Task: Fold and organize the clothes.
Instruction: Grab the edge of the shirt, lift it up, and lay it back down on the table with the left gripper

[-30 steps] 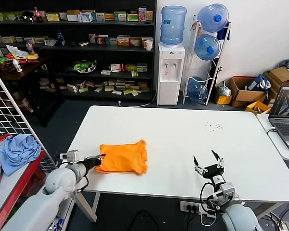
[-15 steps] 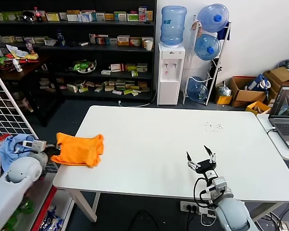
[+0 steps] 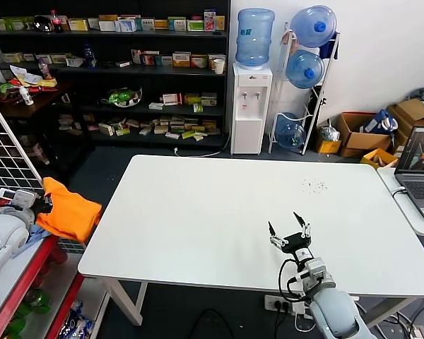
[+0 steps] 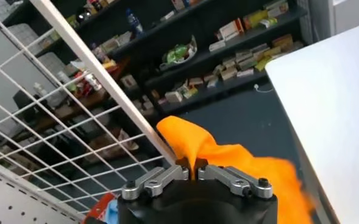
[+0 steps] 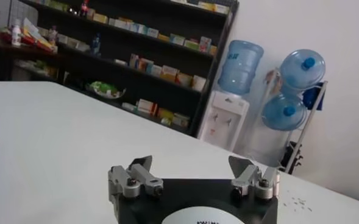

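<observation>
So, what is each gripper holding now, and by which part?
The left gripper pinches the folded orange T-shirt at a bunched edge, off the white table. The right gripper is open, holding nothing.

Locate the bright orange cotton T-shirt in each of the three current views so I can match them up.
Head view: the bright orange cotton T-shirt hangs past the white table's left edge, held by the left tool.
Left wrist view: the shirt is bunched, pinched in that tool.
Right wrist view: not in it; only the open right tool.
Shared landmark: the dark stocked shelving.
</observation>
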Action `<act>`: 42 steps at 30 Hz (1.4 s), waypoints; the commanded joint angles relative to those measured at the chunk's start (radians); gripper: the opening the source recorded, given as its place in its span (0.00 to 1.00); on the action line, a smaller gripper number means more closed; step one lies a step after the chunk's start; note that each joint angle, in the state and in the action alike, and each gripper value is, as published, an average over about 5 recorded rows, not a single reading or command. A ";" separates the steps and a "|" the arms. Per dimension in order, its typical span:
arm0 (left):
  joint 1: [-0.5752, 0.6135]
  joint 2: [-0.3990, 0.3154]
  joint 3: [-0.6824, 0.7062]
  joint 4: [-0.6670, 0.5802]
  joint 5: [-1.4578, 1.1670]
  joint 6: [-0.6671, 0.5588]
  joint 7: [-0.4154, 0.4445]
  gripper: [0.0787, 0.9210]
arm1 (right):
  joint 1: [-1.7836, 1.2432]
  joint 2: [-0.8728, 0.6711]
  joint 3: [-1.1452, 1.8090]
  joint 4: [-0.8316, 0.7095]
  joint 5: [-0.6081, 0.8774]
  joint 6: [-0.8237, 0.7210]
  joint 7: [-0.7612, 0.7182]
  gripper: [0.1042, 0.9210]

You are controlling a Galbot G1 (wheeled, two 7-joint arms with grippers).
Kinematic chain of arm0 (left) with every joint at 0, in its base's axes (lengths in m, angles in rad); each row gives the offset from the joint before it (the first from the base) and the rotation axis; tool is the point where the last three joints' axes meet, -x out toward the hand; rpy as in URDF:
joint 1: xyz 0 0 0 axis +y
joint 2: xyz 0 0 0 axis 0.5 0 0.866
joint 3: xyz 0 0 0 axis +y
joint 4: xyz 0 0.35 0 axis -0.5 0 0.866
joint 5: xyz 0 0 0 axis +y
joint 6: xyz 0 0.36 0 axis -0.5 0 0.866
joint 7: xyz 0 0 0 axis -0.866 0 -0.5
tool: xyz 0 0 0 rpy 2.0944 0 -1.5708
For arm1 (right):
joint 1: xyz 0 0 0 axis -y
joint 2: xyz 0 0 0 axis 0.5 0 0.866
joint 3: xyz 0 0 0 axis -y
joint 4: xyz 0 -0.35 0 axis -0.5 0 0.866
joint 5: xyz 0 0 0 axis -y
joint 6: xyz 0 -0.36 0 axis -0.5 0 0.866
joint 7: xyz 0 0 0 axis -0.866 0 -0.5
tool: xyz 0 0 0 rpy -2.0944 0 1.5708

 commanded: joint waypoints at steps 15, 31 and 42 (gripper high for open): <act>0.004 -0.259 0.088 -0.351 -0.157 0.067 -0.181 0.06 | -0.062 0.013 0.058 0.006 -0.037 0.006 0.001 0.88; 0.029 -0.579 0.295 -0.330 -0.013 0.042 -0.136 0.06 | -0.094 -0.003 0.115 0.011 -0.027 0.007 0.003 0.88; -0.048 -0.908 0.419 -0.117 0.079 0.003 -0.149 0.06 | -0.116 -0.017 0.141 0.012 -0.006 0.010 -0.001 0.88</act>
